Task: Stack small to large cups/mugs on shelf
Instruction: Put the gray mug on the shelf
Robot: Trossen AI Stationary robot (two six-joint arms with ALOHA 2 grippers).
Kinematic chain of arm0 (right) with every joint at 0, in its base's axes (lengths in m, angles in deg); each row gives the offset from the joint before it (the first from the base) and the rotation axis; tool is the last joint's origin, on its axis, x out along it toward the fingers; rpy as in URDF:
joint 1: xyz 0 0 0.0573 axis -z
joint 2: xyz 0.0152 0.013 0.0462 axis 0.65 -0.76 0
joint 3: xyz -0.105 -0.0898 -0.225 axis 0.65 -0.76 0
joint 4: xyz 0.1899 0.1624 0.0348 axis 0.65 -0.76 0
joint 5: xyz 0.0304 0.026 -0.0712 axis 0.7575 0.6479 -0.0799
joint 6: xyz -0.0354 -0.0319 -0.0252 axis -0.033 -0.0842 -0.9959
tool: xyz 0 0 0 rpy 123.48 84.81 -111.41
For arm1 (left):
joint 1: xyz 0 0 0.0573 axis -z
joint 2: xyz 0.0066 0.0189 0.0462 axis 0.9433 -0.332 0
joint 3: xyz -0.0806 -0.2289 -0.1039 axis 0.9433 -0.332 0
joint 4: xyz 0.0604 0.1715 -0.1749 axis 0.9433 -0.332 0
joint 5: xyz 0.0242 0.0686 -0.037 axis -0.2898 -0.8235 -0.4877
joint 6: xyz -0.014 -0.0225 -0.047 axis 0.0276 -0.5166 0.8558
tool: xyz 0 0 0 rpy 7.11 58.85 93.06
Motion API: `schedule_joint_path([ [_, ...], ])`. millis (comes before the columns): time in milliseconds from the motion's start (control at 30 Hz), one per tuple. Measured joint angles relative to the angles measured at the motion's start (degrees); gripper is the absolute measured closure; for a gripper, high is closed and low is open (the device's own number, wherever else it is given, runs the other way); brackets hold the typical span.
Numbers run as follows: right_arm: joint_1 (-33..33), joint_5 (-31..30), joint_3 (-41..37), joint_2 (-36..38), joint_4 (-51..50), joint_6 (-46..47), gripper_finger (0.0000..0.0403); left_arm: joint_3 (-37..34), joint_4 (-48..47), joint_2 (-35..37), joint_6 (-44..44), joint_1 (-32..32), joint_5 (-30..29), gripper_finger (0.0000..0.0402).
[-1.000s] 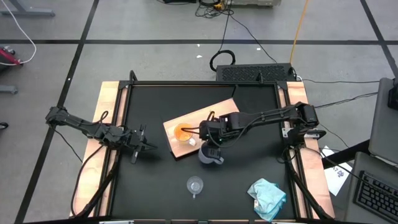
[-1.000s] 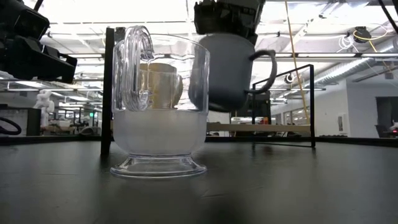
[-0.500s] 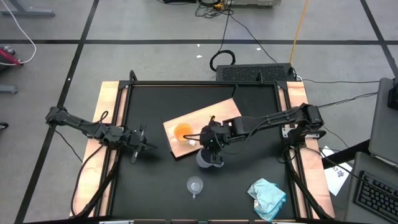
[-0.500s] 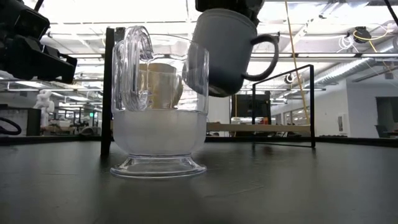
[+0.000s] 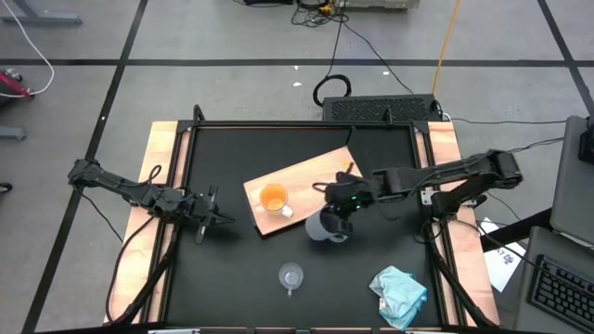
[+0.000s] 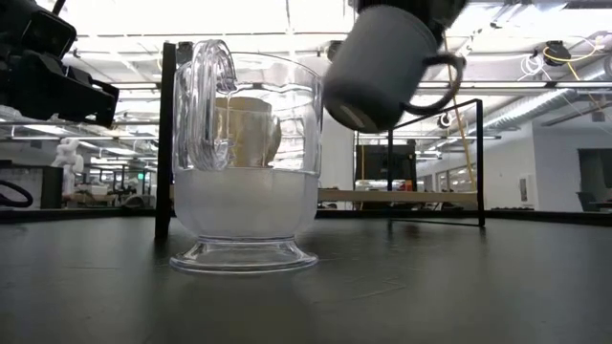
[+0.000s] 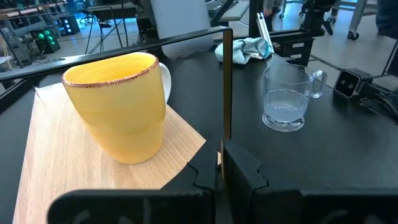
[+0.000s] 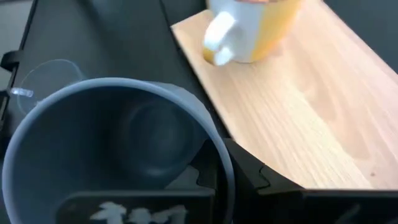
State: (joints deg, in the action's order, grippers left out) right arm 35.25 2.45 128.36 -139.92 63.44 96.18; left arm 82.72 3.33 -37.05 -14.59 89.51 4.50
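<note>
A yellow mug (image 5: 273,198) with a white handle stands upright on the light-wood shelf board (image 5: 316,176), near the board's left end. My right gripper (image 5: 340,209) is shut on a blue-grey mug (image 5: 324,226), which hangs over the black table just off the board's near edge. A clear glass cup (image 5: 291,276) stands on its foot near the table's front edge. My left gripper (image 5: 218,219) waits shut at the table's left, pointing at the board. My right gripper holds the blue-grey mug by its rim (image 8: 219,155), with one finger inside the mug and one (image 8: 249,177) outside the wall. The fingers slant down from the table's right side. The mug (image 6: 382,67) is lifted clear and tilted, its handle toward the right.
A crumpled pale teal cloth (image 5: 401,292) lies at the table's near right corner. A black metal frame (image 6: 164,134) runs around the tabletop, with wood strips along both sides. There is bare board surface (image 8: 298,106) to the right of the yellow mug.
My right gripper has drawn back toward the table's right edge, carrying the blue-grey mug with it and tipping. The mug has risen a little and now hangs more tilted, its bottom swung toward the left. The other things have stayed put.
</note>
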Motion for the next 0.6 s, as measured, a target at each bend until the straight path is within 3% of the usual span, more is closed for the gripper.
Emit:
schedule_joint_path([
  [233,0.08,0.04,-10.62,7.95,11.92,1.09,0.0399,0.0,0.02,0.0,0.3,-0.01,-0.04,0.0376],
  [600,1.15,-0.22,-14.66,8.98,17.95,-1.72,0.0399,0.0,0.2,0.01,1.48,-0.01,-0.13,0.0376],
])
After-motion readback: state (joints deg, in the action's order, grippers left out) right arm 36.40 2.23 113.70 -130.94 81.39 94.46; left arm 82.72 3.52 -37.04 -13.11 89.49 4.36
